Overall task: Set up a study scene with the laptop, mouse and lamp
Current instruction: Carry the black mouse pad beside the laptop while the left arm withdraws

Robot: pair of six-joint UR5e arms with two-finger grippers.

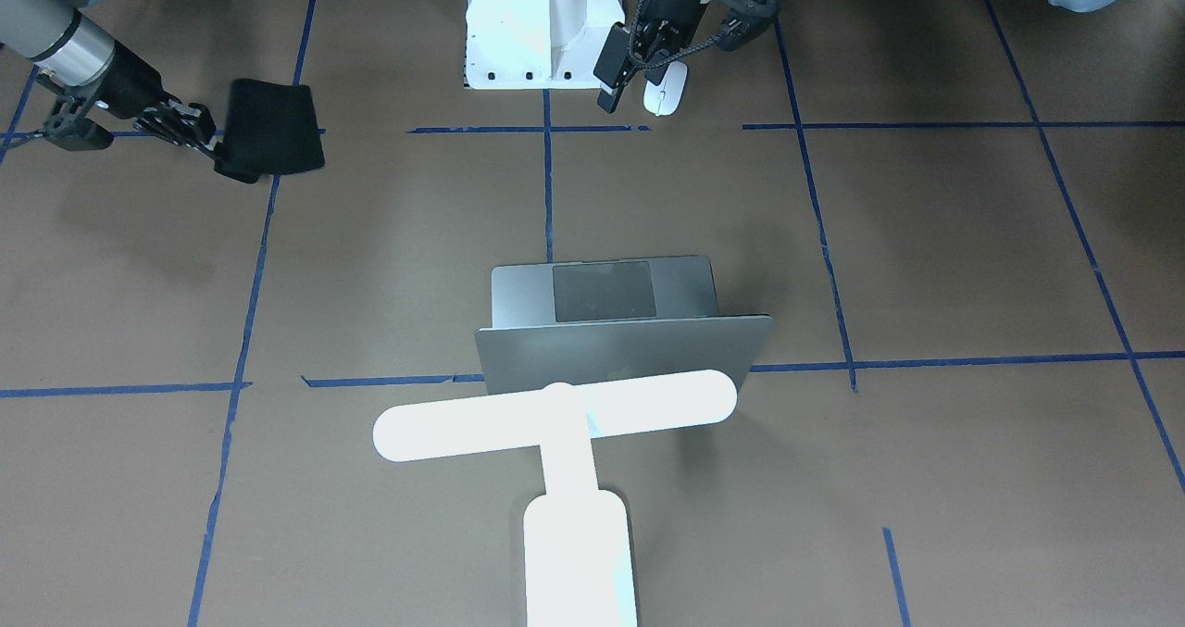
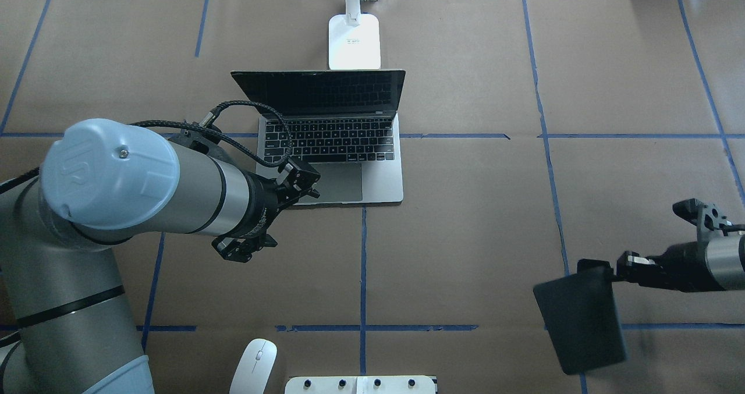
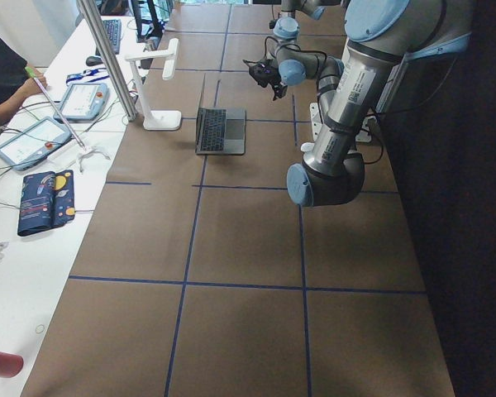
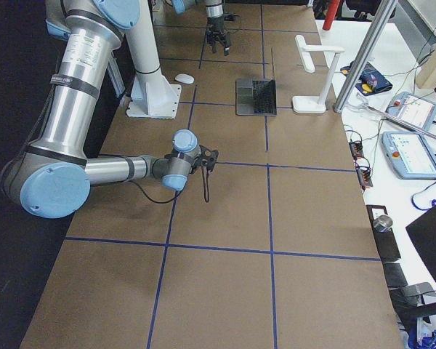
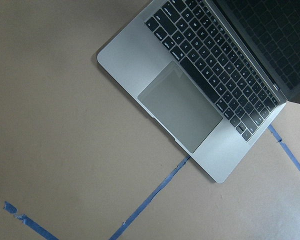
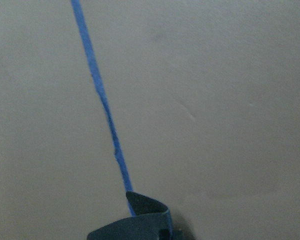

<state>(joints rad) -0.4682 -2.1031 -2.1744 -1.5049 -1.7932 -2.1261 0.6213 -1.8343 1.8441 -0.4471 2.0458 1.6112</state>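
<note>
Clamped black mat (image 2: 582,321) edge in right gripper (image 2: 612,272), likely as mouse's (image 2: 254,366) base beside laptop (image 2: 349,144); left gripper (image 2: 272,213) open and empty.

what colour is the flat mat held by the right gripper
Plain black: the flat rectangular mat at the right gripper, clearest in the overhead view.

Laptop (image 3: 221,131) open, just beside lamp (image 3: 162,121) base.

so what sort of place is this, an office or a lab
Most likely a robotics lab: two grey robot arms, a white bolted pedestal, a brown paper-covered table gridded with blue tape, tablet-like control pendants on the side bench.
</note>
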